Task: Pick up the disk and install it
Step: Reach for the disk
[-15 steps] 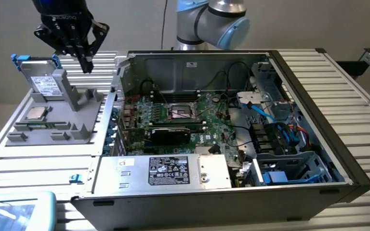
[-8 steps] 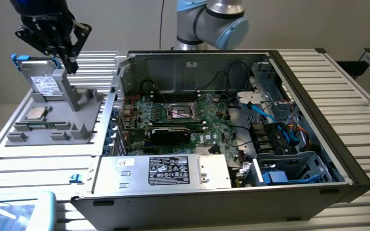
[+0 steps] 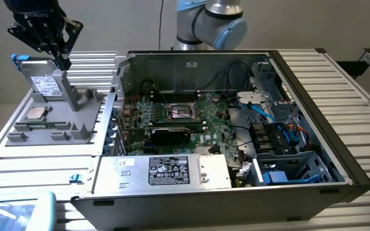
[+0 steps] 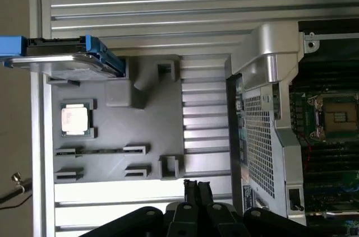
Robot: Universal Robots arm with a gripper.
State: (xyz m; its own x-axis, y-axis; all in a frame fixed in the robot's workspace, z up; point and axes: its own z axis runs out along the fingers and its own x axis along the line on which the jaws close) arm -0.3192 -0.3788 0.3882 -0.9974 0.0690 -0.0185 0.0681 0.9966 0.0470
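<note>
Exterior view, left to right: gripper [image 3: 62, 61], fingers together and empty, hovers just above the disk [image 3: 44, 83], which stands upright in its grey holder [image 3: 82, 111]; open computer case [image 3: 204, 211] alongside. Neither pickup nor installation is done.

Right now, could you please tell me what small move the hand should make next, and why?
Probably a short sideways shift to centre the hand over the disk, before any descent. The disk stands on edge in the grey fixture, ungrasped, and in the wrist view it sits well off to one side of the hand rather than in line with it.
</note>
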